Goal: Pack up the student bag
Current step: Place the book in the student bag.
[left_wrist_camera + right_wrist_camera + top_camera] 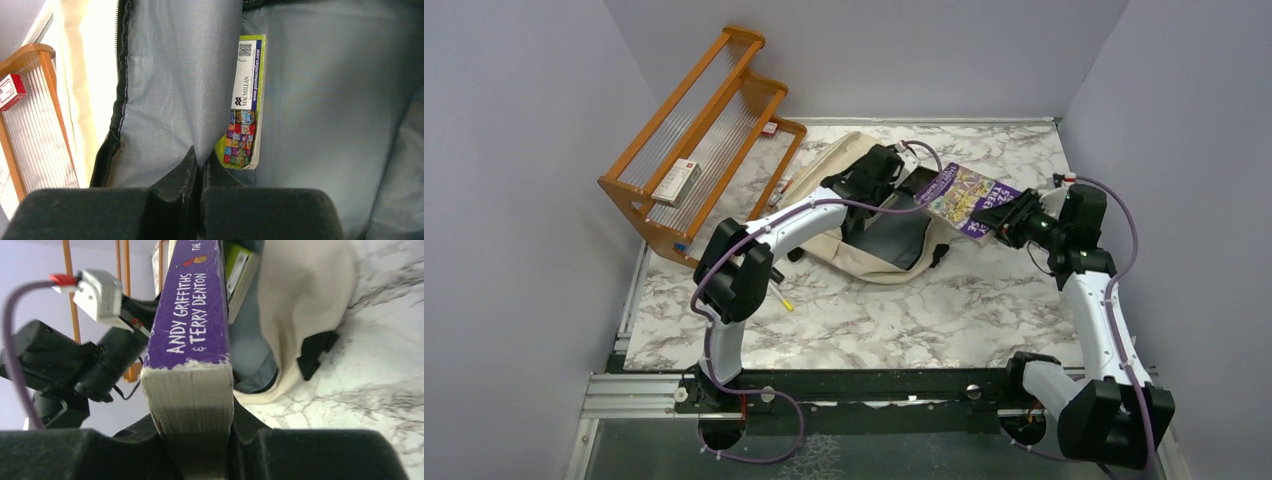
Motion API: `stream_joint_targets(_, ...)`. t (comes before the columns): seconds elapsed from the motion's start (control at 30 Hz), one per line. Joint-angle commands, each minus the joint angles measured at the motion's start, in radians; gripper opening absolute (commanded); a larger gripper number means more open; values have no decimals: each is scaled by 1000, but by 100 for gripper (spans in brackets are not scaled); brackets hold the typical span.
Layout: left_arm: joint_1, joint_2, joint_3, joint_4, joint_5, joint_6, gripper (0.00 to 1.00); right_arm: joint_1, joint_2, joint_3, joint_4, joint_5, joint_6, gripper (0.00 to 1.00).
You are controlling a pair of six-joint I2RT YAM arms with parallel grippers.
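Toward twelve o'clock on the worktop (pixel 904 320), the student bag (pixel 819 170) is lying open. The left end effector (pixel 199 161) is pinching its grey lining (pixel 170 75), likely spreading the mouth for the purple book (pixel 969 197) that the right end effector (pixel 1014 215), at three o'clock, is grasping.

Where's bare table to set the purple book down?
Bare marble table between the student bag and the near edge; also the far-right corner behind the purple book. Crowded rear left: wooden rack, bag.
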Motion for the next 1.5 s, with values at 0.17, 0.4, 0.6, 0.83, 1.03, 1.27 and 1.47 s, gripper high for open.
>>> stream_joint_targets(0.17,8,-49,123,-8,134,-85,0,225,57,17,126,43,115,0)
stream_joint_targets(0.4,25,-130,9,81,163,-119,0,282,142,4,247,90,182,1)
stream_joint_targets(0.6,52,-177,-42,115,186,-141,0,298,199,35,263,153,177,1)
stream_joint_targets(0.83,61,-206,-75,151,212,-160,0,324,282,50,351,136,210,0)
stream_joint_targets(1.03,67,-208,-76,151,236,-172,0,358,359,53,495,120,286,1)
stream_joint_targets(1.27,69,-219,-83,159,263,-178,0,432,486,67,685,168,366,1)
stream_joint_targets(1.47,68,-228,-86,159,276,-183,0,471,658,74,945,220,423,0)
